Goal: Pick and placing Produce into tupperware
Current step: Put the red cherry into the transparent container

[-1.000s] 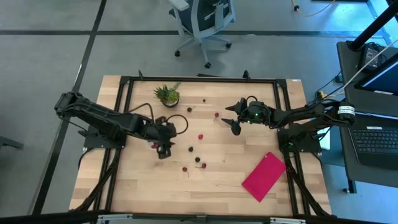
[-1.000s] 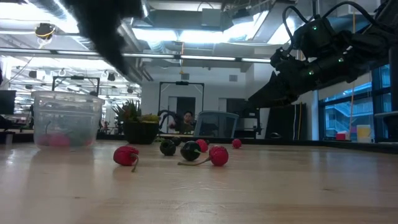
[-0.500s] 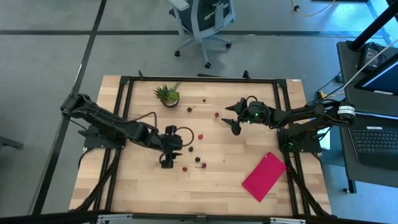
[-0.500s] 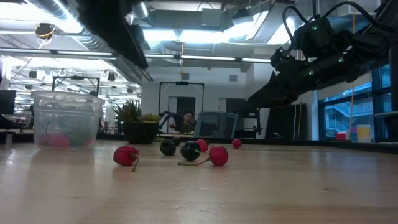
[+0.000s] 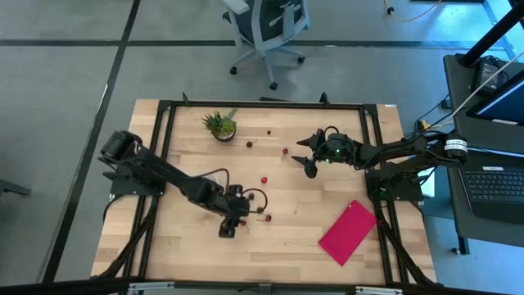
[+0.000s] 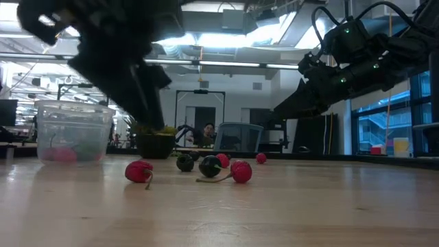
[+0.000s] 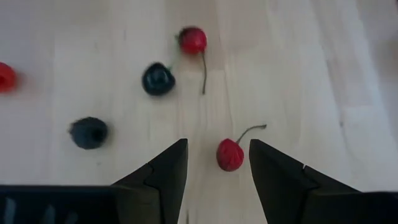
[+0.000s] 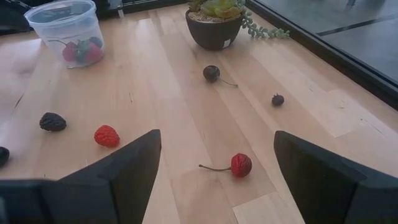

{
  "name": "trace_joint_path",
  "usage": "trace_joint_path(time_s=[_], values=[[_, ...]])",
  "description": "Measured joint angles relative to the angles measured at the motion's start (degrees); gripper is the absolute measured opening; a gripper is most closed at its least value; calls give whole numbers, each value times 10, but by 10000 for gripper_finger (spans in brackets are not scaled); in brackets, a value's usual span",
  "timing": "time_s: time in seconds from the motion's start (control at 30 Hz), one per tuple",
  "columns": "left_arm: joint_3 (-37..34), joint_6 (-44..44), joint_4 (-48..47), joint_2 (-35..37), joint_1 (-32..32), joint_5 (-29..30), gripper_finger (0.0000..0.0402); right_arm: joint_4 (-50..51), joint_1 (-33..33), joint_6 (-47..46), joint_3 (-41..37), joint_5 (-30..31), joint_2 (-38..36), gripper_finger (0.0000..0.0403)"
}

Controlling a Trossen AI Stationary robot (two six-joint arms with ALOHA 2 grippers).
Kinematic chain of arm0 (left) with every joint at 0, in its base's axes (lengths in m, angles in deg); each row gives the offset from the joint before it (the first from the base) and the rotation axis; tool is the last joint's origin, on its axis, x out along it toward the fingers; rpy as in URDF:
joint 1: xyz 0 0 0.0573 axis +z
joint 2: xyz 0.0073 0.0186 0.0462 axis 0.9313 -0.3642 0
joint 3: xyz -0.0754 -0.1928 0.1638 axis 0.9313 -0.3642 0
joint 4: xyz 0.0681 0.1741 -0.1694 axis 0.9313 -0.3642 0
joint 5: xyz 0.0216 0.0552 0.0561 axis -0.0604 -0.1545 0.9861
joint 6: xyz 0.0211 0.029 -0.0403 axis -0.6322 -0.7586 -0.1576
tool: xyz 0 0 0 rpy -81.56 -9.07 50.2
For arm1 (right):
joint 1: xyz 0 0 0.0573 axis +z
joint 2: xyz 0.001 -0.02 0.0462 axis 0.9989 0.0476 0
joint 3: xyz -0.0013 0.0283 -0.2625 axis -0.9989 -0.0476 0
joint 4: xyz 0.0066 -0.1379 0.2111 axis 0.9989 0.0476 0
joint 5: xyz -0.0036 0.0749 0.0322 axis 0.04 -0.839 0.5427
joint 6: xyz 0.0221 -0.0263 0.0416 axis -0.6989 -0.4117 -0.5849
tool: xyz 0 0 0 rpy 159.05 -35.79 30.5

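The tupperware (image 8: 65,31) is a small round translucent cup with a few red pieces inside; it stands on the table toward its left and also shows in the low view (image 6: 72,130). Red and dark berries lie scattered over the wood. My left gripper (image 7: 217,149) is open and hangs over the near middle of the table (image 5: 236,221). A red berry with a stem (image 7: 230,154) lies on the table between its fingertips, which do not touch it. My right gripper (image 8: 216,140) is open and waits above the table's right half (image 5: 308,161).
A green spiky plant in a dark pot (image 5: 221,125) stands near the far edge. A flat pink-red rectangle (image 5: 348,232) lies near the right near corner. Loose berries lie close by: a red one (image 7: 193,40), two dark ones (image 7: 158,79) (image 7: 88,132), and a red one (image 8: 240,165) below my right gripper.
My left gripper has moved from above the tupperware toward the near edge and to the right, coming down over the berry cluster. The tupperware now shows uncovered in the low view.
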Motion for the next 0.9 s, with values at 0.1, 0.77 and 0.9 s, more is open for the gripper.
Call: trace_joint_path(time_s=[0.1, 0.77, 0.9], values=[[0, 5, 4, -23, -2, -1, 165, 0, 0, 0, 0, 0, 0, 314], [0, 0, 51, -78, -21, -14, 165, 0, 0, 0, 0, 0, 0, 314], [1, 0, 52, -93, -21, -2, 165, 0, 0, 0, 0, 0, 0, 314]])
